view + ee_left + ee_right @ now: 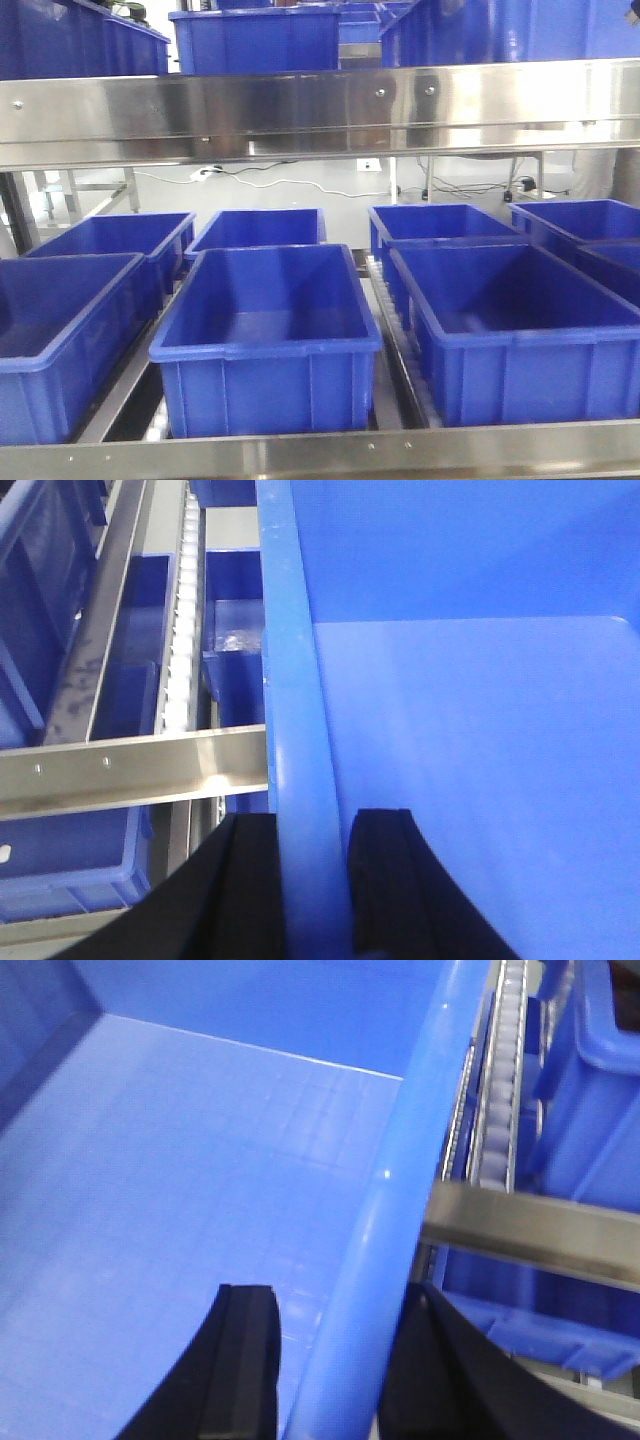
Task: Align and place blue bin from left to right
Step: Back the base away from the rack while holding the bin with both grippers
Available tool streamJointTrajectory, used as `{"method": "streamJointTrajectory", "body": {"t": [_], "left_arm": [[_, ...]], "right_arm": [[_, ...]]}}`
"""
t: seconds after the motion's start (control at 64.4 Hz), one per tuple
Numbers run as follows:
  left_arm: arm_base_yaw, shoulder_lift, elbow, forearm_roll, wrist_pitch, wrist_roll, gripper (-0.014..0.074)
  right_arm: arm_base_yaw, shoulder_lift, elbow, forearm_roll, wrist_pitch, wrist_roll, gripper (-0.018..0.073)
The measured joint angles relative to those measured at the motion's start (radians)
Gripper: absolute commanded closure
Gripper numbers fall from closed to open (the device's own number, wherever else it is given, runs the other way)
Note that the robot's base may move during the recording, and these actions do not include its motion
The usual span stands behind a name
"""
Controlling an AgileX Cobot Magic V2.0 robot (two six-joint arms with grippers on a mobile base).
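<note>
front cam facing rack, wrist cams close over bin rims

matte black, curved, ribbed jaws

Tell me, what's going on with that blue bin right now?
Left tool clamped on bin left rim. Right tool astride right rim, grip unclear. Steel rail close outside both rims.

Empty blue bin, upright beside roller track.
</note>
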Motion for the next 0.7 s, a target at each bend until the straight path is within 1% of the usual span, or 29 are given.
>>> {"method": "streamJointTrajectory", "body": {"t": [0.698], "left_arm": [[0.000,0.000,0.000,0.002,0.000,0.000,0.0605]], "right_arm": [[0.000,0.000,0.000,0.000,0.000,0.000,0.0638]]}}
